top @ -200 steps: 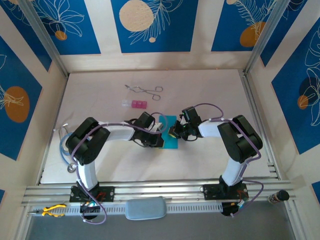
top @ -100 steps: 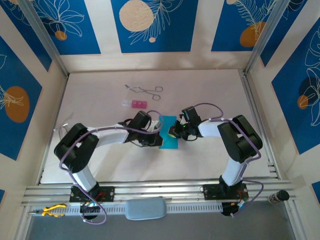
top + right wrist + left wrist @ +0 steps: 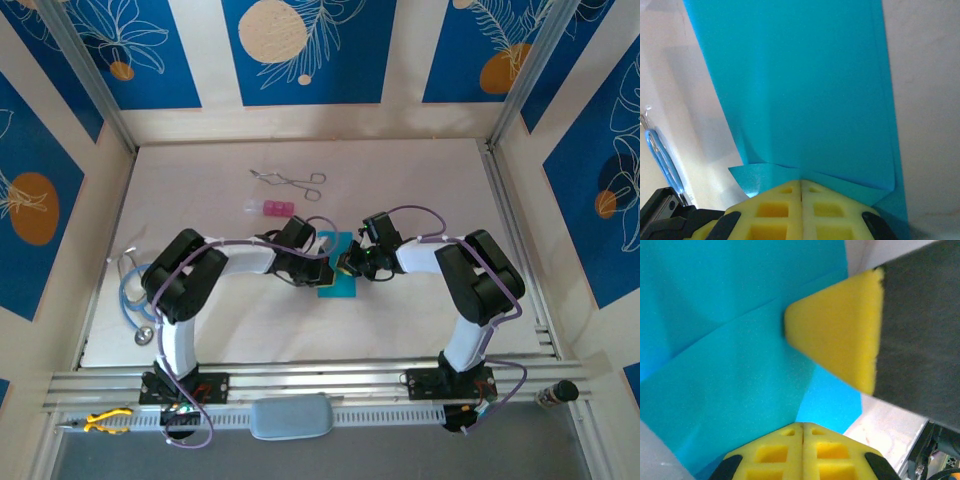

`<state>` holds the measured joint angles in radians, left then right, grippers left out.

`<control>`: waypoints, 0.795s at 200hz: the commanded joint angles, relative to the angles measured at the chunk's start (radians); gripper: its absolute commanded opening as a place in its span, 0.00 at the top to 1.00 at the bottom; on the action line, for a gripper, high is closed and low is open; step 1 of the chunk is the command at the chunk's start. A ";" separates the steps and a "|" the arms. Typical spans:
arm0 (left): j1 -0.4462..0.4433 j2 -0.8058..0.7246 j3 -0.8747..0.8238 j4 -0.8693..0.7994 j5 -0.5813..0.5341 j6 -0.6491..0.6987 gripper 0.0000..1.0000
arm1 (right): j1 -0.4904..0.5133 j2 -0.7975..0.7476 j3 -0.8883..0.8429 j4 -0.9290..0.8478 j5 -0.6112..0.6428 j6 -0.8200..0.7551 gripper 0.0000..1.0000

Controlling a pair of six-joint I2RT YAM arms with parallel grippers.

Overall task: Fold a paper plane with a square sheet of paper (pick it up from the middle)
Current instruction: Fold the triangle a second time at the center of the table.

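Cyan paper (image 3: 338, 287) on table (image 3: 420, 180), jaws closed

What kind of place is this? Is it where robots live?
Probably a robot test booth in a lab: a left arm and right arm bolted to a metal rail, a white table walled in by blue painted panels, and practice things like cyan-blue paper and forceps.
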<state>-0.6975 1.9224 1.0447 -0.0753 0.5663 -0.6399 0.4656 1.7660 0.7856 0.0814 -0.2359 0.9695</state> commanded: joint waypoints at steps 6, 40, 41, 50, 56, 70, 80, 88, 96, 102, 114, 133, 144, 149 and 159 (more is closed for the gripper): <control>0.013 -0.010 -0.033 -0.073 -0.029 0.066 0.97 | 0.008 0.038 -0.009 -0.111 0.044 -0.016 1.00; 0.013 -0.041 -0.101 -0.083 -0.051 0.083 0.96 | 0.008 0.043 -0.009 -0.112 0.046 -0.019 1.00; 0.012 -0.041 -0.102 -0.084 -0.052 0.082 0.96 | 0.008 0.043 -0.009 -0.112 0.046 -0.020 1.00; 0.012 -0.049 -0.112 -0.087 -0.055 0.082 0.96 | 0.008 0.044 -0.009 -0.112 0.046 -0.020 1.00; 0.012 -0.054 -0.118 -0.087 -0.057 0.080 0.96 | 0.008 0.044 -0.011 -0.111 0.046 -0.020 1.00; 0.013 -0.067 -0.131 -0.084 -0.059 0.074 0.96 | 0.008 0.045 -0.012 -0.111 0.048 -0.020 1.00; 0.012 -0.076 -0.138 -0.081 -0.056 0.069 0.95 | 0.008 0.045 -0.013 -0.112 0.047 -0.021 1.00; 0.013 -0.082 -0.143 -0.080 -0.051 0.065 0.95 | 0.008 0.046 -0.013 -0.112 0.047 -0.023 1.00; 0.014 -0.087 -0.147 -0.076 -0.048 0.059 0.95 | 0.008 0.046 -0.013 -0.113 0.046 -0.024 1.00; 0.015 -0.092 -0.151 -0.072 -0.042 0.055 0.94 | 0.008 0.046 -0.013 -0.112 0.047 -0.023 1.00; 0.020 -0.104 -0.161 -0.058 -0.019 0.041 0.94 | 0.008 0.047 -0.013 -0.112 0.047 -0.024 1.00; 0.032 -0.138 -0.187 -0.038 0.013 0.018 0.93 | 0.007 0.047 -0.013 -0.113 0.047 -0.025 1.00; 0.041 -0.169 -0.198 -0.052 0.018 0.022 0.94 | 0.007 0.046 -0.015 -0.113 0.047 -0.025 1.00; 0.046 -0.183 -0.196 -0.073 0.016 0.028 0.94 | 0.007 0.044 -0.015 -0.115 0.047 -0.025 1.00; 0.059 -0.214 -0.194 -0.091 0.021 0.041 0.94 | 0.005 0.043 -0.014 -0.116 0.046 -0.025 1.00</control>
<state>-0.6743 1.7863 0.8673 -0.0792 0.5510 -0.6048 0.4786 1.7668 0.7856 0.0727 -0.2512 0.9680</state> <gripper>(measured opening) 0.064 0.044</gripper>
